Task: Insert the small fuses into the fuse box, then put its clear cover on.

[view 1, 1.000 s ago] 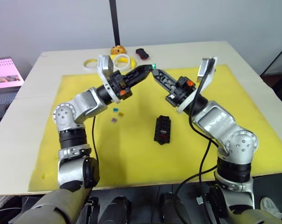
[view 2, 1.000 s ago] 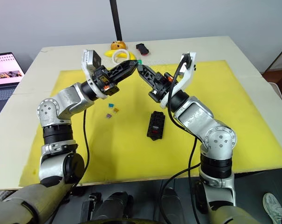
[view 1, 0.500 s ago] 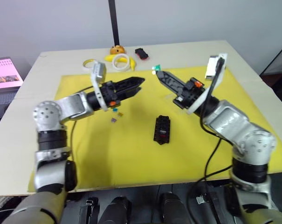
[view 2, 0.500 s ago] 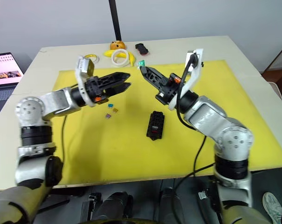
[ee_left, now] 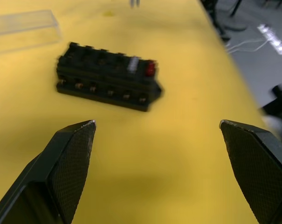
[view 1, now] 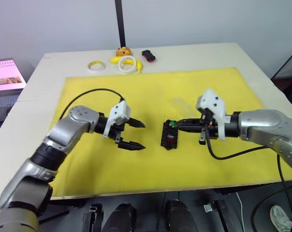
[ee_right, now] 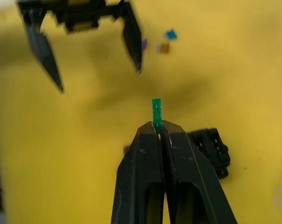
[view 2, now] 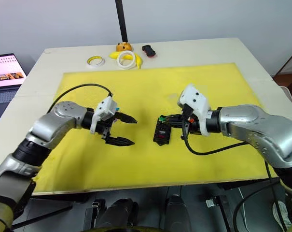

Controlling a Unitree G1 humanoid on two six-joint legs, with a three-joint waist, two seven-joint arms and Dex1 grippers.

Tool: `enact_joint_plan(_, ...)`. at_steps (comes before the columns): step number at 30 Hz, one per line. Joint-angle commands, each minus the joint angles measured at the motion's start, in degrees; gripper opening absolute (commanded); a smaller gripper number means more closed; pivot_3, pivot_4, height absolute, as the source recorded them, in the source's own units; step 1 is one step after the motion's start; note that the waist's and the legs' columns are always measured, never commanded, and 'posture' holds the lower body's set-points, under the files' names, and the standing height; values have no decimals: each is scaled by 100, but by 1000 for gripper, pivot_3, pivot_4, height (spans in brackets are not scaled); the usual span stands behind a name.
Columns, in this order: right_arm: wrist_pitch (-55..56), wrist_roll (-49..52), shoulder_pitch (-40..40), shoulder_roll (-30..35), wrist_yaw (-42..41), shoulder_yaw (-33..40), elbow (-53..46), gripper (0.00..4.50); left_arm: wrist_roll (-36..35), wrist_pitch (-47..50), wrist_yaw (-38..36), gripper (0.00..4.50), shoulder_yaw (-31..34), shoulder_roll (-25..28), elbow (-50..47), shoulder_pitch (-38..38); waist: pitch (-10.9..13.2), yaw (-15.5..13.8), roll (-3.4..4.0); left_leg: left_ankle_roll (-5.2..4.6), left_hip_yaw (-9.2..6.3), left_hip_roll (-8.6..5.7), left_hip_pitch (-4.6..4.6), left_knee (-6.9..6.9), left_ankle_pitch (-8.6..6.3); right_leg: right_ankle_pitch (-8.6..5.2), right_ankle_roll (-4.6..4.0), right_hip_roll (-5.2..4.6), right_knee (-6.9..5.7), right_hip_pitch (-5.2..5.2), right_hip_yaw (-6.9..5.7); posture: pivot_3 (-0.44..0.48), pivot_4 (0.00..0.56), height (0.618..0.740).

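Yellow mat (view 1: pixel 150 92) across table (view 1: pixel 34 92). Fuse box (view 1: pixel 169 134) at frame centre, long axis running near-to-far. Right gripper (view 1: pixel 174 124) closer of the two, tip over box's far end, pressed together on a green fuse (ee_right: pixel 156 110), which pokes toward frame left. Left gripper (view 1: pixel 137 135) spread wide, holding nothing, just left of box. Clear cover (view 1: pixel 180 103) on mat, just beyond box. Loose fuses (ee_right: pixel 162 43) behind left gripper.

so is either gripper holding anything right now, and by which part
The right gripper is shut on a green fuse, pinching its lower end so most of it sticks out past the fingertips. The left gripper is open and holds nothing.
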State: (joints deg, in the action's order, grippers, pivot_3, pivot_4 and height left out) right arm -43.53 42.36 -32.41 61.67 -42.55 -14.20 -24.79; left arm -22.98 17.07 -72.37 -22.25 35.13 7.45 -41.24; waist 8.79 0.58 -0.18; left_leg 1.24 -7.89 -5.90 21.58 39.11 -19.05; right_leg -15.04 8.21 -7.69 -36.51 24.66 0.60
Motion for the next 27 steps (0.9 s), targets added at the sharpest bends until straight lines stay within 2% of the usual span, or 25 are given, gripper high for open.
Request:
enact_joint_plan(1,633,-996,-160,-165,-538,-301,326,0,556,-814,-35,4467,-36,-344,404,-126,0,7,0,-3,2,0,-2,-1,-2,0,1,-1,3,0,0,0,150,740)
enact_joint_plan(9,860,-1745,-313,-508,-1172,-313,646,0,815,-903,-68,4467,154,-834,736,-217,0,10,0,-3,0,12,0,-2,-2,3,5,-1,7,2,-3,0,150,740)
enact_joint_plan(27,734,-2487,-308,-911,-1618,-276,755,0,978,-836,-187,4467,236,-1051,624,-178,0,5,0,-3,-1,21,0,1,-2,8,14,0,10,-1,-3,0,150,740)
